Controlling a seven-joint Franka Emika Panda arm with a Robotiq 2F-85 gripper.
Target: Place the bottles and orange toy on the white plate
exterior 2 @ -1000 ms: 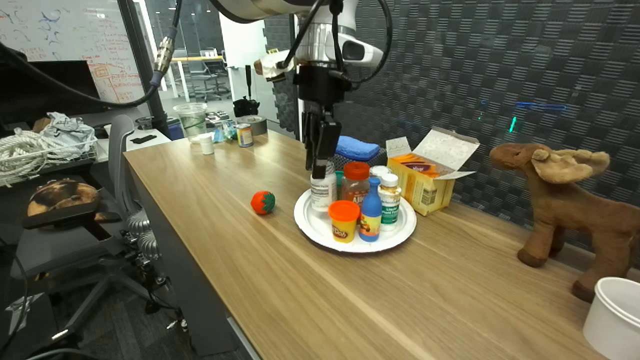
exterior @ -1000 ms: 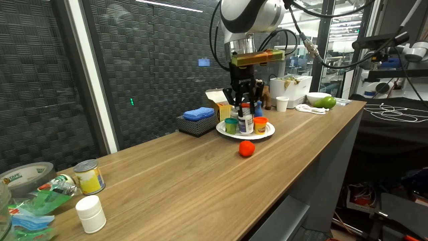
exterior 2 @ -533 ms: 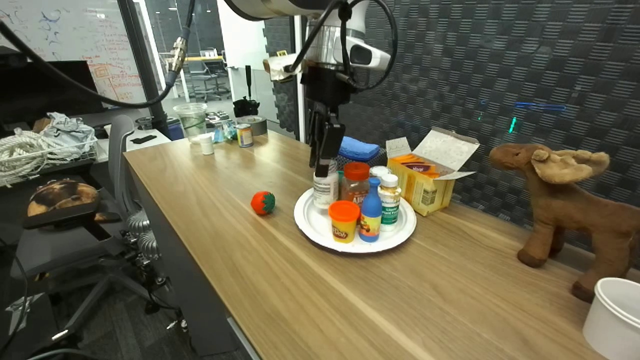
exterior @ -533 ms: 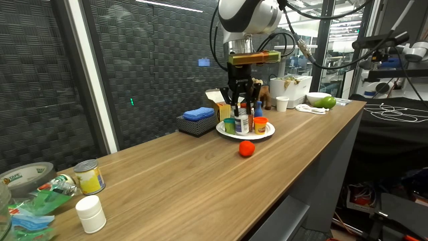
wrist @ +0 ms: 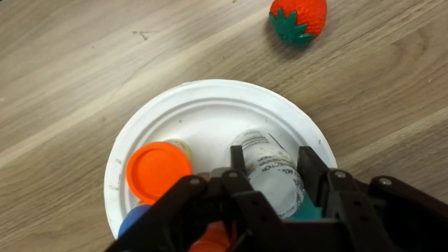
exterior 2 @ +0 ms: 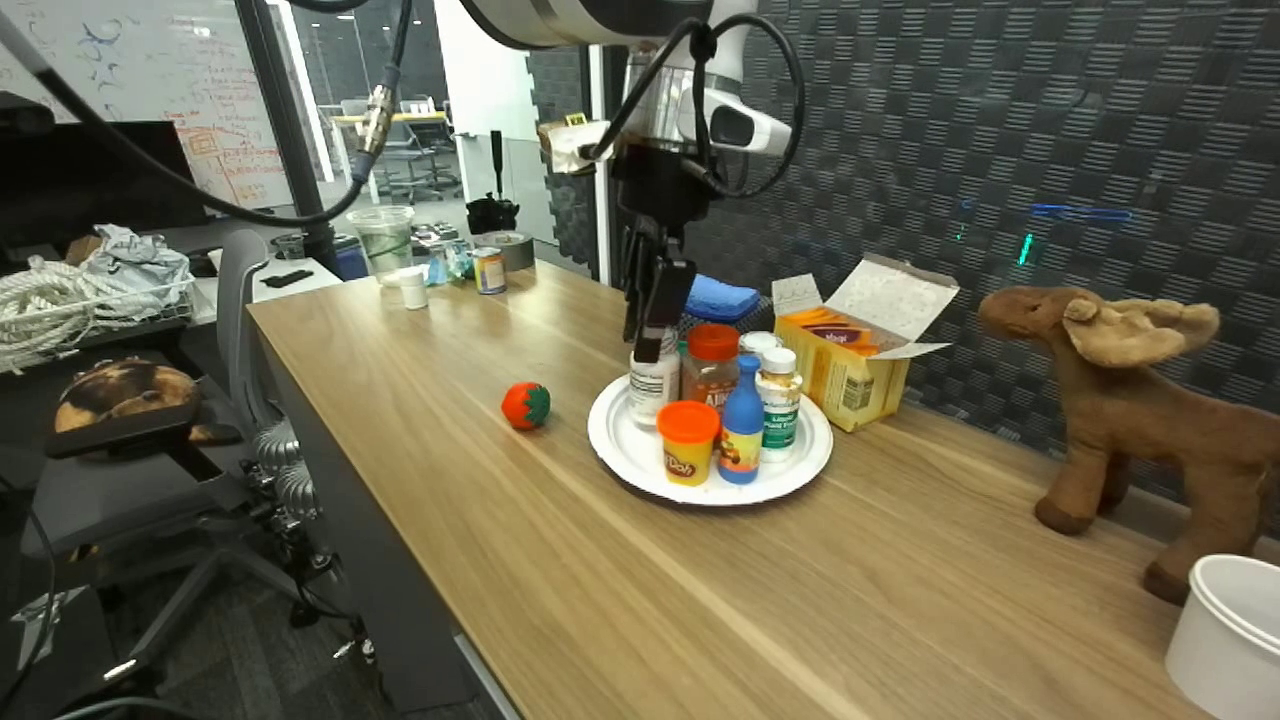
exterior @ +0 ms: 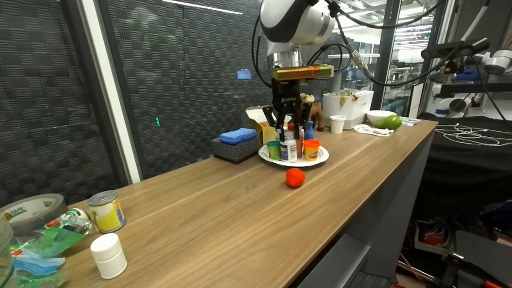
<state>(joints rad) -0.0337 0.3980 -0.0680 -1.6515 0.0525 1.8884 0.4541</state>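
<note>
A white plate carries a group of upright containers. A white bottle stands near its edge, and my gripper is shut on its upper part, one finger on each side. Crowded beside it in an exterior view are a red-capped bottle, a blue bottle, a green-labelled bottle and an orange-lidded tub. A teal-lidded green tub touches or nearly touches the held bottle. The orange toy, strawberry-shaped with green leaves, lies on the table outside the plate.
Behind the plate stand an open yellow box and a black box topped by a blue cloth. A brown plush moose and white cup are farther along. A can and white jar occupy the far end.
My gripper and the white bottle have shifted together a short way over the plate, toward the teal-lidded tub and away from the orange-lidded one. The orange toy and plate stay put.
</note>
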